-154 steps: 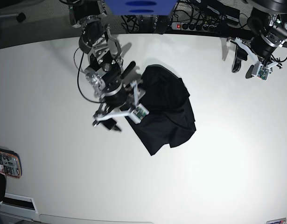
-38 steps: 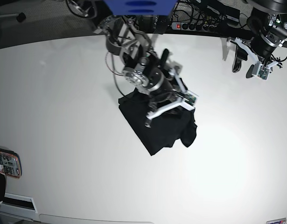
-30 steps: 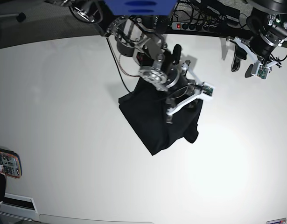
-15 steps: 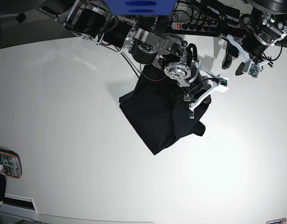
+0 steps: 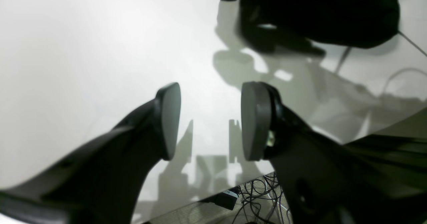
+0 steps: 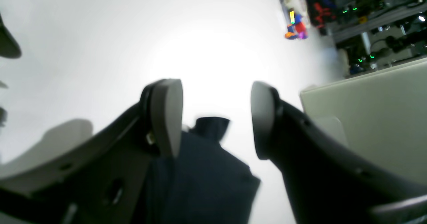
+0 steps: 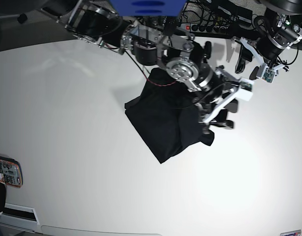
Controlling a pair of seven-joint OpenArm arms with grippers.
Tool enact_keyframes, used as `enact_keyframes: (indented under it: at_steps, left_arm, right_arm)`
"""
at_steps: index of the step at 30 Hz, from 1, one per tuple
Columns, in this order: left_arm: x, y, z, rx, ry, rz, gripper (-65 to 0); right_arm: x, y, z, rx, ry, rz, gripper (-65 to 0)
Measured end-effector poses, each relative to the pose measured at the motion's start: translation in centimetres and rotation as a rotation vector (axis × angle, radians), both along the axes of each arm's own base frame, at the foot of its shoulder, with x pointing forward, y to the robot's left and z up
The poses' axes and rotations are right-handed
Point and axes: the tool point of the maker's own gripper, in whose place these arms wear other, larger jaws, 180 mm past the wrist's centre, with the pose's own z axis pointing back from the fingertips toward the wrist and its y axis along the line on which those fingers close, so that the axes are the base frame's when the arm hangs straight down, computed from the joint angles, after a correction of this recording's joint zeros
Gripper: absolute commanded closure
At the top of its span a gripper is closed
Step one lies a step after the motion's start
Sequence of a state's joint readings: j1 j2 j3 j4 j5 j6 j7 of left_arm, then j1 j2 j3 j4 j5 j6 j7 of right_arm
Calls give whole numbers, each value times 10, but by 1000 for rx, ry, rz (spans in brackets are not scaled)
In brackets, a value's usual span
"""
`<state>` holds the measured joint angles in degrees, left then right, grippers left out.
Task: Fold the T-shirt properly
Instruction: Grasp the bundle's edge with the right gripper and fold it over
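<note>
T-shirt point(image 7: 165, 123): black, lying bunched on the white table point(image 7: 67, 123), centre of the base view.
Right gripper point(image 7: 223, 114): hovering at the shirt's right edge, jaws gaping wide, gripping nothing.
Left gripper point(image 7: 251, 61): waiting upper right, jaws partly open, empty.
</note>
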<state>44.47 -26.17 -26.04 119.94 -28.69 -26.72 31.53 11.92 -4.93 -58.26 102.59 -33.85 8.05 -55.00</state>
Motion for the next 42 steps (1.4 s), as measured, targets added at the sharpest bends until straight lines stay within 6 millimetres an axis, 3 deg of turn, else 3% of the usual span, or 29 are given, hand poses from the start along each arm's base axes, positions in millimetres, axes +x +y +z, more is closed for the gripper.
enact_keyframes:
  at_steps: [3, 7, 11, 15, 18, 23, 35, 37, 40, 42]
  left_arm:
    - [1, 1, 0, 1, -1, 3, -282]
    - [0, 0, 0, -1, 0, 0, -282]
    - [0, 0, 0, -2, 0, 5, -282]
    - [0, -1, -1, -2, 3, 1, -282]
    - [0, 0, -1, 0, 5, 2, -282]
    - [0, 0, -1, 0, 4, 1, -282]
    - [-1, -1, -1, -1, 5, -1, -282]
    - [-1, 0, -1, 0, 5, 0, -282]
    - [-1, -1, -1, -1, 5, -1, -282]
    - [0, 0, -1, 1, 4, 2, -282]
  right_arm:
    - [6, -35, -28, -123, 29, -71, -312]
    - [16, -45, -31, -95, 39, -84, -312]
    - [37, -94, -53, -165, 71, -218, -311]
    - [48, -104, -50, -120, 55, -232, -311]
    - [42, -115, -62, -140, 88, -255, -311]
    - [40, -112, -74, -156, 110, -249, -311]
    - [5, -113, -140, -221, 245, -200, -311]
    - [8, -103, -133, -203, 243, -211, -311]
    - [12, -70, -110, -111, 227, -185, -311]
    - [11, -63, -105, -91, 225, -171, -311]
